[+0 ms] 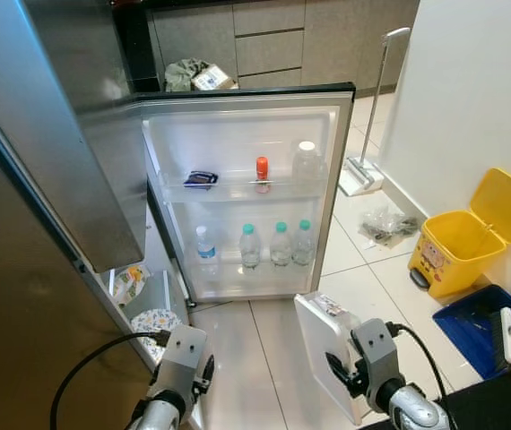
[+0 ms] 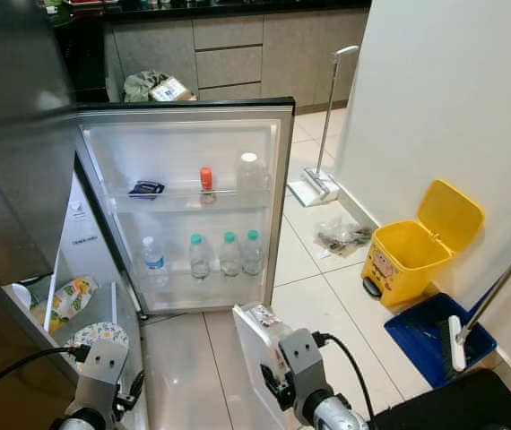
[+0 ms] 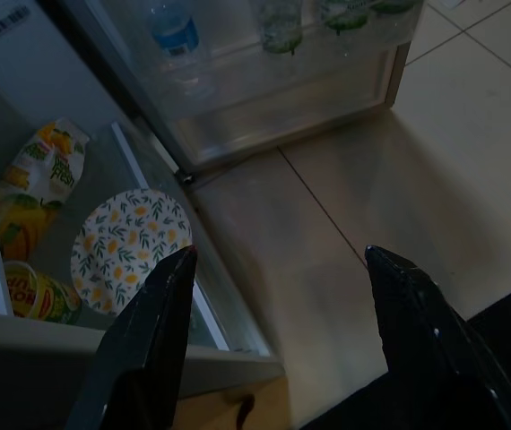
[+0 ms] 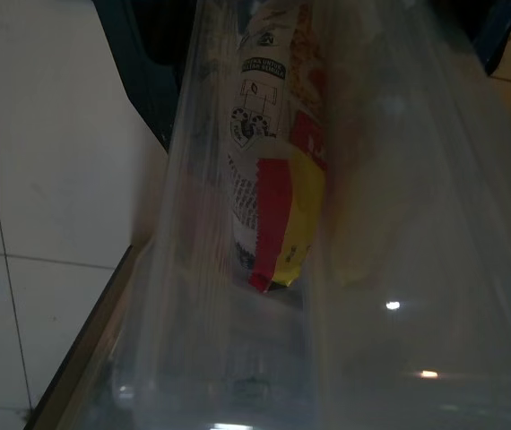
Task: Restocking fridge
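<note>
The fridge door stands swung wide, its white moulded plastic lining facing the robot. On the upper door shelf sit a small flat dark blue packet, a little bottle with an orange-red cap and a taller clear bottle with a white cap. The lower door shelf carries four clear plastic water bottles: one with a blue label to the left, and three with green caps standing close together.

Low on the robot's right, the right gripper holds a white, flat-sided plastic container tilted above the pale glossy floor tiles. Its fingers clamp the container by the edge. The right wrist view looks through a clear, ribbed plastic wall onto a printed packet in white, red and yellow lying inside.

The left gripper hangs low at the fridge's open edge, its two black tapered fingers spread well apart and holding nothing. Beyond them a glass shelf inside the fridge bears a round plate with a yellow flower and green leaf pattern, a yellow pouch printed with lemons and a round yellow tub.

By the white wall stand a yellow pedal bin with its lid up, a blue dustpan and a crumpled clear bag.
</note>
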### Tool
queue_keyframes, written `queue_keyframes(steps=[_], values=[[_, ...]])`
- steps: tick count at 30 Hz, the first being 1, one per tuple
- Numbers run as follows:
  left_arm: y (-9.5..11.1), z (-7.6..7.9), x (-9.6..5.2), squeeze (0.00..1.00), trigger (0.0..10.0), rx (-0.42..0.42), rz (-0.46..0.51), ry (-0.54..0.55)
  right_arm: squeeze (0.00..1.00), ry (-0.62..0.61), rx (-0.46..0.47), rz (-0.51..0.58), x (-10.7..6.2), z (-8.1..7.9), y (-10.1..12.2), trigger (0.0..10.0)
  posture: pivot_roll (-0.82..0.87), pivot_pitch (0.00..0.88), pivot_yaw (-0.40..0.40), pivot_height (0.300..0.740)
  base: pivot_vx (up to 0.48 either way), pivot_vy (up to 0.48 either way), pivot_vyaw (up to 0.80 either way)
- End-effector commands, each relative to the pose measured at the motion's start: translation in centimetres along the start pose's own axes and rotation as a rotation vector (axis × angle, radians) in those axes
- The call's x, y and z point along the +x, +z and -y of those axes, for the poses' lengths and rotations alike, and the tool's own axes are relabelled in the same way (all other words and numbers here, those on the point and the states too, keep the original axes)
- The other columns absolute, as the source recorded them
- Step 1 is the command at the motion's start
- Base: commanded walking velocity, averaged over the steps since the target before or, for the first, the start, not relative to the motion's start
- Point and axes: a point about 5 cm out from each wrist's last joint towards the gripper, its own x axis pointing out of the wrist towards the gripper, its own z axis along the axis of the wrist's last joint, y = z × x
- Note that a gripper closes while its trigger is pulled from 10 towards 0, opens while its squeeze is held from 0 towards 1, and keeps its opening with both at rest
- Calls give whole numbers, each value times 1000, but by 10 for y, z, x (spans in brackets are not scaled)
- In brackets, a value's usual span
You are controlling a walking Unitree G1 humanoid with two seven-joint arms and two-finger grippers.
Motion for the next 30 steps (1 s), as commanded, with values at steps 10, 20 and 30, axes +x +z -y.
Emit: queue_keyframes(steps=[10,20,30], values=[[-7,4,-1,0,10000,21,-13,5,0,12,-12,17,-2,-2,1,10000,-84,58,-6,740,0,0,0],[-8,2,0,0,10000,34,-15,22,0,15,-30,9,-2,-2,0,10000,-83,60,-7,740,0,-233,0],[-10,3,2,0,10000,38,-28,35,0,13,-51,0,-3,-1,0,10000,-84,60,-7,740,0,-478,247]])
